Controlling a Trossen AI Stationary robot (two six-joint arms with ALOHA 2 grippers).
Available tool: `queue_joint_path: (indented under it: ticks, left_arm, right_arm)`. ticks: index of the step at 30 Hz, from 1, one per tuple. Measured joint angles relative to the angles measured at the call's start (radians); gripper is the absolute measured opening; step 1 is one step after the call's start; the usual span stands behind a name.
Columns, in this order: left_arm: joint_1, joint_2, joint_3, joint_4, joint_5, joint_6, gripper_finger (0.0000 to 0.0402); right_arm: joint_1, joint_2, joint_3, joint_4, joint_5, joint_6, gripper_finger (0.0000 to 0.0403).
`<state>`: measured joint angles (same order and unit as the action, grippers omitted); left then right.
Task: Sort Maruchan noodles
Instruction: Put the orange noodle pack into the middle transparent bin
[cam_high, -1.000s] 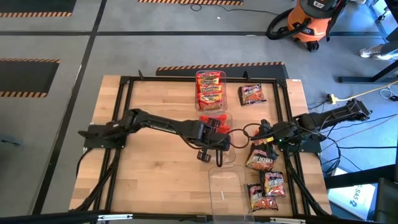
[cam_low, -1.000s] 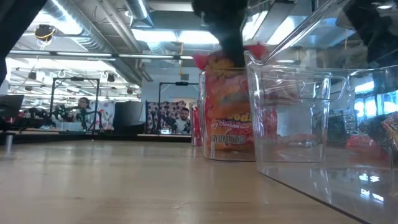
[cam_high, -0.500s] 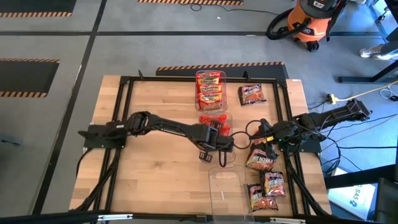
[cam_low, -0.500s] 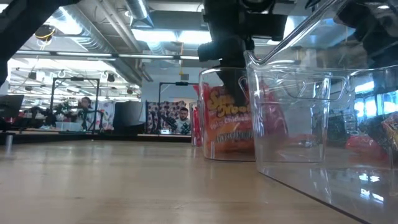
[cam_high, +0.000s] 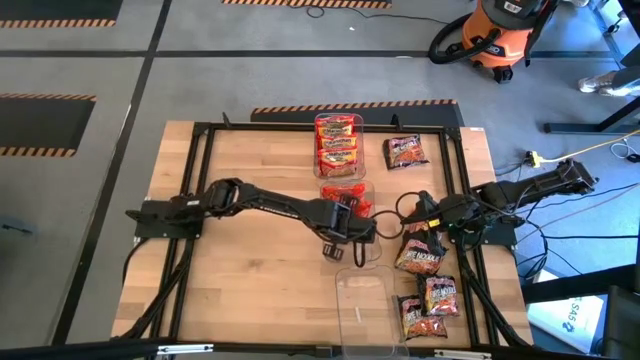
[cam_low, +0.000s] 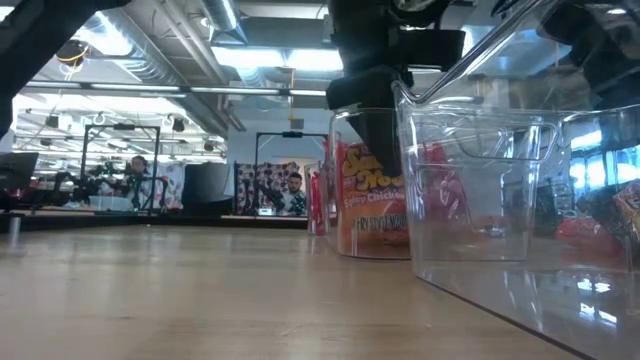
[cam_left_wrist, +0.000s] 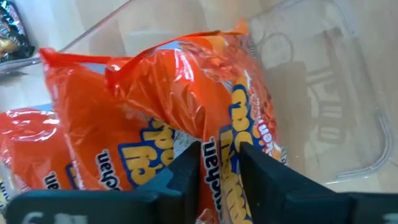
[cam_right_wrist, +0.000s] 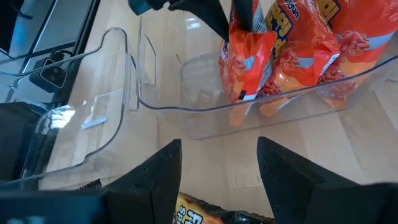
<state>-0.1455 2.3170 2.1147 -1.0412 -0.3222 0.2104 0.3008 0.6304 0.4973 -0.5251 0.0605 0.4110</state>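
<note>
An orange-red noodle packet (cam_left_wrist: 174, 99) stands on its lower edge in the middle clear bin (cam_high: 362, 208), beside other orange packets (cam_right_wrist: 311, 43). My left gripper (cam_left_wrist: 219, 152) reaches down into that bin (cam_right_wrist: 186, 106) from above. Its fingers are parted, one on either side of the packet's upper part (cam_right_wrist: 245, 37). My right gripper (cam_right_wrist: 217, 168) waits open at the table's right side, over a dark packet (cam_right_wrist: 199, 214), and touches nothing. My left gripper has its two fingers (cam_left_wrist: 189, 171) on either side of the orange packet's upper edge (cam_left_wrist: 217, 140), slanting down from above. Whether they touch the packet, I cannot tell. The packet stands upright in the bin on its own lower edge (cam_low: 375, 235).
The far bin (cam_high: 338, 140) holds red-yellow packets. The near bin (cam_high: 362, 300) stands close to the middle one. Dark packets lie on the table's right side (cam_high: 405, 150), (cam_high: 420, 255), (cam_high: 427, 305). The table's left half is bare wood (cam_high: 250, 270).
My left gripper has gone down into the middle bin with the orange packet. The packet's top stood above the bin's rim a second ago. Now the packet stands upright inside the bin, lower than before.
</note>
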Motion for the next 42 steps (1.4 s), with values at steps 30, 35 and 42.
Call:
queue_joint_path:
  ticks: [30, 35, 42]
  left_arm:
    - [-0.081, -0.214, -0.121, -0.165, -0.054, -0.256, 0.0158]
    - [-0.124, -0.408, -0.509, 0.167, -0.055, -0.312, 0.0156]
    - [-0.167, -0.654, -0.96, 0.672, -0.061, -0.413, 0.0156]
  right_arm:
    - [-0.079, 0.027, 0.119, -0.188, 0.089, 0.096, 0.0204]
    - [-0.194, 0.097, 0.183, -0.369, 0.071, 0.181, 0.0268]
    - [-0.381, 0.288, 0.188, -0.607, -0.014, 0.27, 0.0334]
